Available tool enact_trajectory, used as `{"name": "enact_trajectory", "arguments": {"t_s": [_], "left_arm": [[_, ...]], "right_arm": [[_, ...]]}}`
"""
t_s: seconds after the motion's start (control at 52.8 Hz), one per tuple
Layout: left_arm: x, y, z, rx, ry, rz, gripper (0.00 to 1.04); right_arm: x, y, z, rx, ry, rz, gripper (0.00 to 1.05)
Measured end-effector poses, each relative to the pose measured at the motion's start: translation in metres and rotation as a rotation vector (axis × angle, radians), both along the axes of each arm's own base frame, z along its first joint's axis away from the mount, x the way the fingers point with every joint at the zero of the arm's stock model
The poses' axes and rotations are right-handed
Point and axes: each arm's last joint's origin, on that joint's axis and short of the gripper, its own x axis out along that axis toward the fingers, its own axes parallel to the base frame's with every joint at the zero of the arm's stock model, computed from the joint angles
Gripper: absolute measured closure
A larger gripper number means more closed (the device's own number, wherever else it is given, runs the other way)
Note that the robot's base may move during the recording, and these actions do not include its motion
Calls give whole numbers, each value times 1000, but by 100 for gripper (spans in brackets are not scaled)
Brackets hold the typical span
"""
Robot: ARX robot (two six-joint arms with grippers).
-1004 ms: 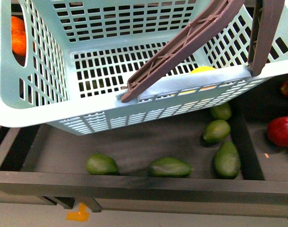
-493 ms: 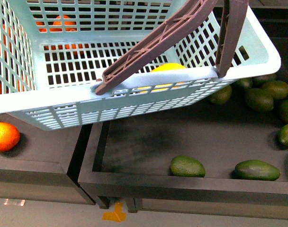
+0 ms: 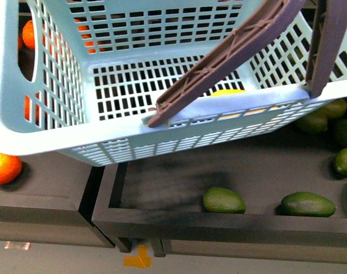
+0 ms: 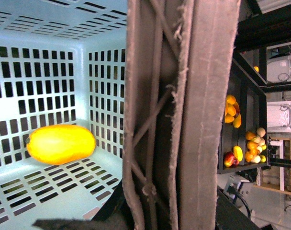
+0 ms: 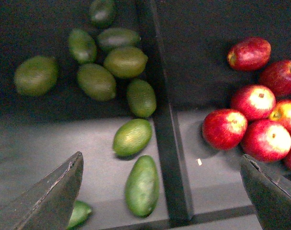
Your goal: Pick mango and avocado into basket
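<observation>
The right gripper hangs with its jaws spread wide and nothing between them, over a dark bin of green fruit. Directly below lies the nearest avocado, stretched lengthwise just beside the black divider, with a rounder one near it and a cluster of others further back. Red apples fill the neighbouring compartment, across the divider.

The avocado looks firm and fairly dense. Its dull skin should give the pads some purchase, but the egg shape will likely roll or squirt out if pinched near an end. The safest hold appears to be across the short axis at its widest part, with one finger slipped between fruit and divider, where room is tight.

The left gripper's jaws are not plainly shown. Its wrist camera is filled by a brown handle, so whether they are clamped on it cannot be told.

Beyond the handle, the mango lies on its side on the slotted floor of the teal basket, close to a corner. It is smooth and could slide if the basket tips.

From the front, the basket sits tilted above the bins. Two avocados rest along the near wall below it, and an orange sits in the compartment to the left.
</observation>
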Motion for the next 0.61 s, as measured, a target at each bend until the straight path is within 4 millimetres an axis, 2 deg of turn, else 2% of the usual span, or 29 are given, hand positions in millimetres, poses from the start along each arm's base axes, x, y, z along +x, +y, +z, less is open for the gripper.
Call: {"name": "enact_trajectory", "arguments": {"t_s": [0.114,0.227,0.493,0.606], "left_arm": [[1,2,0,11,-8,16,89],[1,2,0,12,-9,16,89],[1,2,0,4,-4,4,89],[1,2,0,5,-4,7,89]], "right_arm": [[43,-15,-33,-60,138,175,9],[72,-16,-54,-106,233,289,9],[157,6,-95,-176,359,425,9],[177,11,-106,-177,391,448,9]]}}
